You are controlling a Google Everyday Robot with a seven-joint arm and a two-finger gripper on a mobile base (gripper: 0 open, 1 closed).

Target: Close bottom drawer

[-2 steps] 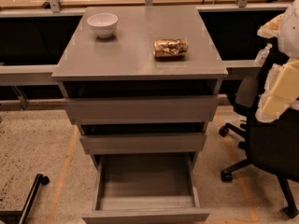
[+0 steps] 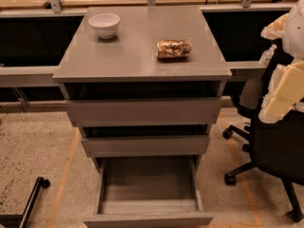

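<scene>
The bottom drawer [image 2: 148,189] is pulled far out, low and near, so the closing is not yet begun. Your hand [image 2: 283,91] hangs at the right edge, well apart from it; its fingers are wide open.

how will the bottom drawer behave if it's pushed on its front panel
The bottom drawer looks empty, so it is probably light to push. Its rigid box should likely slide straight in. The gripper is in view, at right.
</scene>
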